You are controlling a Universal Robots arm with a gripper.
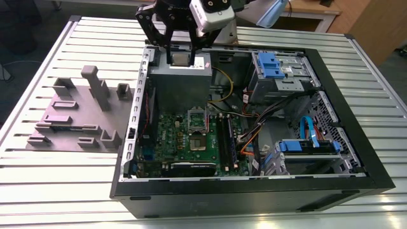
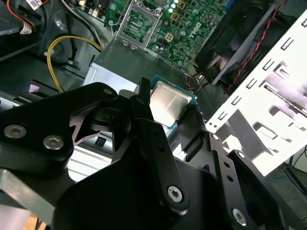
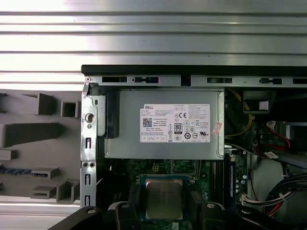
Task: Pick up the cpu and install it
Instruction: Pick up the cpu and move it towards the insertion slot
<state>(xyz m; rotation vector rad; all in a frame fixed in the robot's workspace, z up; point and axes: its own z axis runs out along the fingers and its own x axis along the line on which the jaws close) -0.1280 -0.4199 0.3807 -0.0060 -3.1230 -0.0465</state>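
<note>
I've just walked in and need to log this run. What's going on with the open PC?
The robot arm's jaws are shut on the cpu, holding it in the air near the grey power supply inside the open computer case. The socket on the green motherboard stands empty; the chip isn't installed yet.

1. Glare streaks the ribbed table (image 1: 57,195) near the exterior view's lower edge.
2. The computer case (image 1: 254,200) interior lies shaded.
3. The cpu (image 2: 168,103) gleams on top in the second wrist view.

Black hand (image 1: 180,53) gripping cpu (image 1: 180,59) above power supply (image 1: 180,83), open computer case (image 1: 254,196), grey fixture (image 1: 73,117)
</note>
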